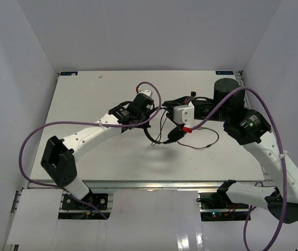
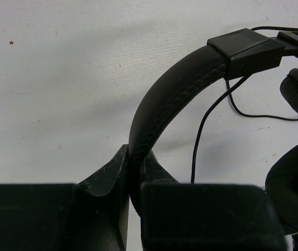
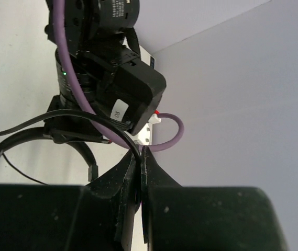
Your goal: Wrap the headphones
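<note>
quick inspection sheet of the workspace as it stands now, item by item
surface: white table, lightly scuffed
job's things: headphones at mid-table between the arms; cord partly trailing loose on the table
clutter: nothing seen
grippers: left gripper shut on the headband; right gripper shut, apparently on the cord
cables: purple cables loop off both arms, one passing close by the right gripper
surroundings: plain pale walls on three sides

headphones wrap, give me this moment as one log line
left gripper: shut on headband | right gripper: shut on cord | cord slack: loose loop on table | wrap: unfinished
</note>
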